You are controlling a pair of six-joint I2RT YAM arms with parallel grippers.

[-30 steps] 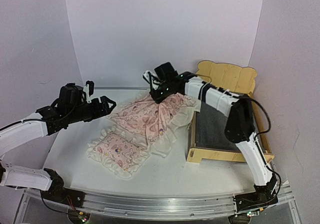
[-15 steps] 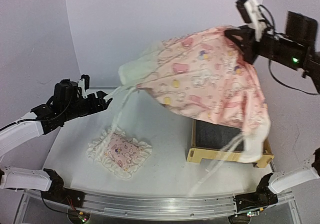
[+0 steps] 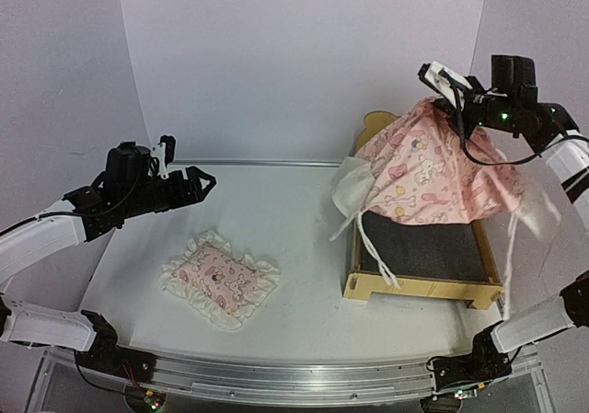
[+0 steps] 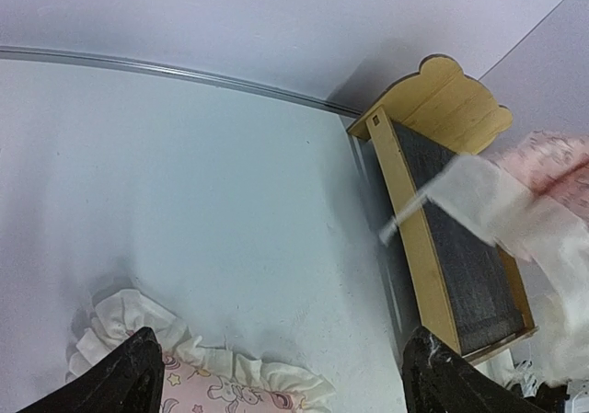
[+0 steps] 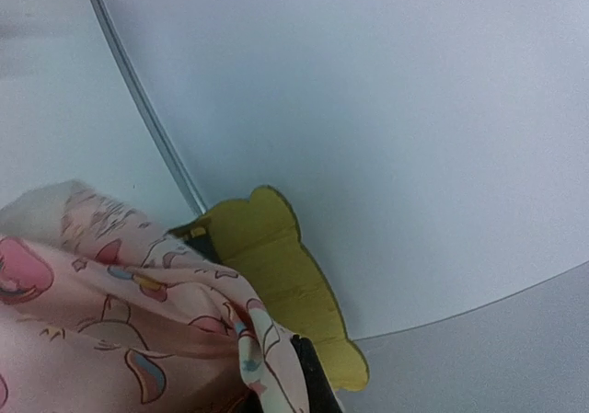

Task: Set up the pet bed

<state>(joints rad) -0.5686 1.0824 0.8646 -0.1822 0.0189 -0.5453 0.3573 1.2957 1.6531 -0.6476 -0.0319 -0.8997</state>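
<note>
The pet bed (image 3: 419,290), a light plywood frame with a dark grey mattress pad (image 3: 433,247), stands at the right of the table. My right gripper (image 3: 459,109) is raised above the bed's head end and is shut on the pink patterned blanket (image 3: 428,174). The blanket hangs over the headboard and upper mattress, its white ruffle trailing down both sides. In the right wrist view the blanket (image 5: 110,321) fills the lower left in front of the wavy headboard (image 5: 276,257). My left gripper (image 3: 198,185) hovers open at the left, holding nothing, with the pink ruffled pillow (image 3: 221,280) below it.
White walls close in the table at the back and both sides. In the left wrist view, the pillow's ruffle (image 4: 120,321) lies between my open fingers, and the bed's side rail (image 4: 414,220) runs along the right with the blanket's edge (image 4: 515,220) across it.
The right arm lifted the blanket off the middle of the table, swung it high to the right, and has now brought it lower over the bed's head end. The left arm barely moved.
</note>
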